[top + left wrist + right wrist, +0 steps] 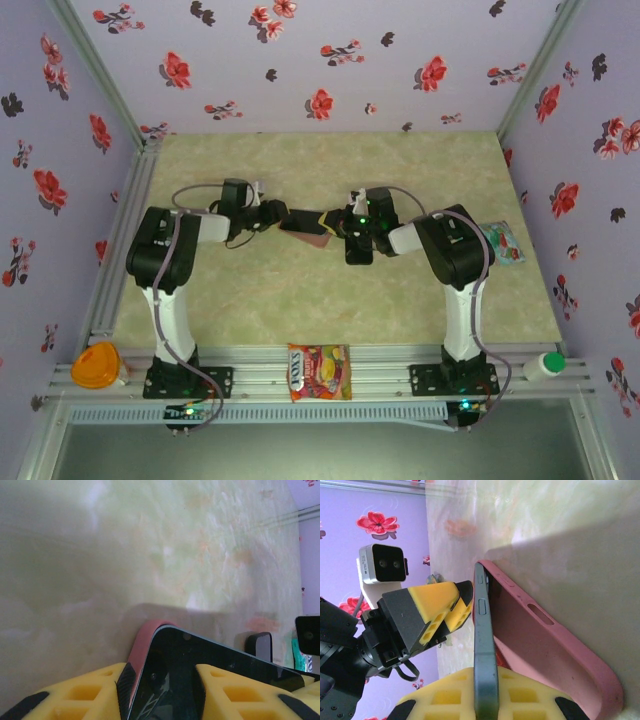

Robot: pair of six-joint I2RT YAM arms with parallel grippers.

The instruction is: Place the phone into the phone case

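Two hands meet over the marbled green surface (300,330): left hand (268,216) and right hand (346,232) share the black glass-faced phone (296,217) and pink silicone phone case (316,238), held off it.

Left wrist: the part-closed left hand brackets the case's end, with the phone inside.

Right wrist: the right hand pinches the phone's thin edge tight. The case gapes away at the near end.

Seating looks half done; next, press that free end home.

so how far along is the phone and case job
Done: both lifted, one end of the phone tucked into the case. In hand: right gripper pinches the phone, left gripper holds the tucked end. Left: the other end gapes from the case; press it in.
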